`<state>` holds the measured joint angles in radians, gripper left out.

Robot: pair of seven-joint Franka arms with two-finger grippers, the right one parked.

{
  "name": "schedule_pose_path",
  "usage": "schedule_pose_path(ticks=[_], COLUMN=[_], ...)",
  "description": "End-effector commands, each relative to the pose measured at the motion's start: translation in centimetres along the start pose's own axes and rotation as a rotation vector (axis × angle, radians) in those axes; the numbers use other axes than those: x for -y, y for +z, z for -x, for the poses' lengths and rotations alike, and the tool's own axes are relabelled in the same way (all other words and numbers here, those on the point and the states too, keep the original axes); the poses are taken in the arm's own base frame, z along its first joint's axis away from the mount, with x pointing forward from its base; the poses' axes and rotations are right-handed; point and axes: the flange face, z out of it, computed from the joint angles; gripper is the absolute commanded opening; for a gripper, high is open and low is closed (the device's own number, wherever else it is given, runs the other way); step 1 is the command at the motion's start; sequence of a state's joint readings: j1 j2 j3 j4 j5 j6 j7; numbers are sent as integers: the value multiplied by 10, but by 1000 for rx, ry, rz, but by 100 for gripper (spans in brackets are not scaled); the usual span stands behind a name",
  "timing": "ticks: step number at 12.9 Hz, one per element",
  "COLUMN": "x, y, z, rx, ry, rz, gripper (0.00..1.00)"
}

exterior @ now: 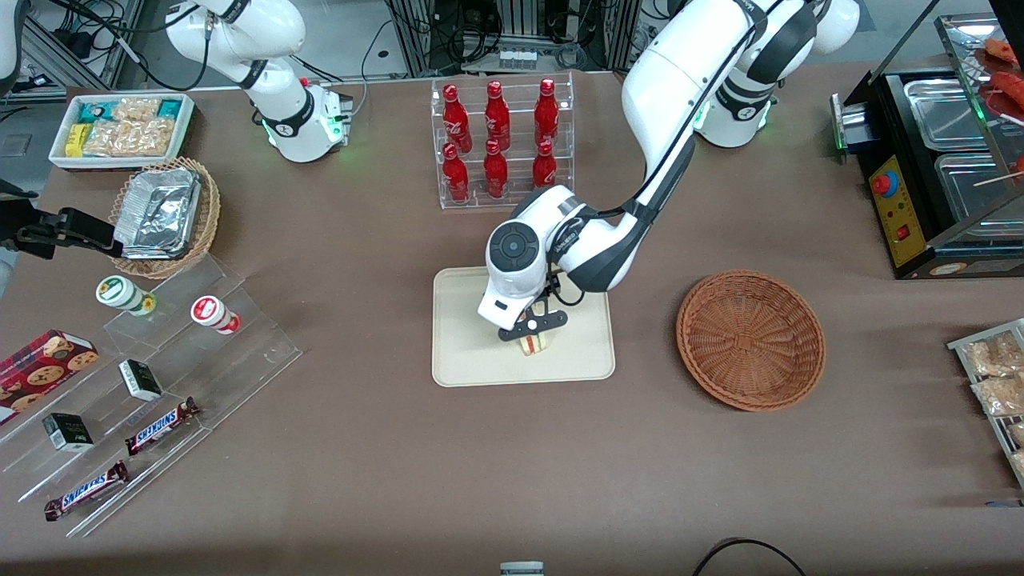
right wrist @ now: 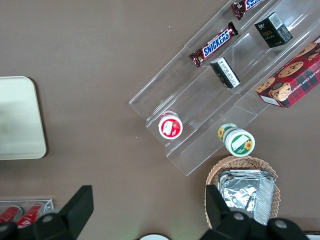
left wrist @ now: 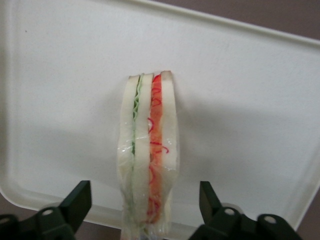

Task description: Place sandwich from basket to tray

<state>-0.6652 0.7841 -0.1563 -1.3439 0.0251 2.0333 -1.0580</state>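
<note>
The sandwich (exterior: pixel 534 345), a clear-wrapped wedge of white bread with green and red filling along its cut edge (left wrist: pixel 150 155), stands on edge on the cream tray (exterior: pixel 464 352) near the middle. My left gripper (exterior: pixel 534 332) hangs just above it, open, with one black finger (left wrist: pixel 80 200) on each side of the wedge and a gap between each finger and the wrap. In the left wrist view the gripper (left wrist: pixel 145 196) straddles the sandwich over the tray floor (left wrist: pixel 250 100). The reddish-brown wicker basket (exterior: pixel 750 340) sits beside the tray toward the working arm's end, with nothing in it.
A clear rack of red bottles (exterior: pixel 500 140) stands farther from the front camera than the tray. Toward the parked arm's end are a tan basket of foil trays (exterior: pixel 164 214), acrylic steps with snacks (exterior: pixel 160 384) and a white snack box (exterior: pixel 120 128). A black food warmer (exterior: pixel 936 168) stands at the working arm's end.
</note>
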Motion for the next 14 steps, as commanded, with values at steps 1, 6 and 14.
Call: schedule_pose_path(ticks=[1, 6, 14], x=[-2, 10, 136], y=[-23, -92, -173], z=[-2, -2, -91], rx=[-12, -84, -34], ry=[-27, -6, 109], rz=[3, 5, -28], gripper=[100, 100, 100])
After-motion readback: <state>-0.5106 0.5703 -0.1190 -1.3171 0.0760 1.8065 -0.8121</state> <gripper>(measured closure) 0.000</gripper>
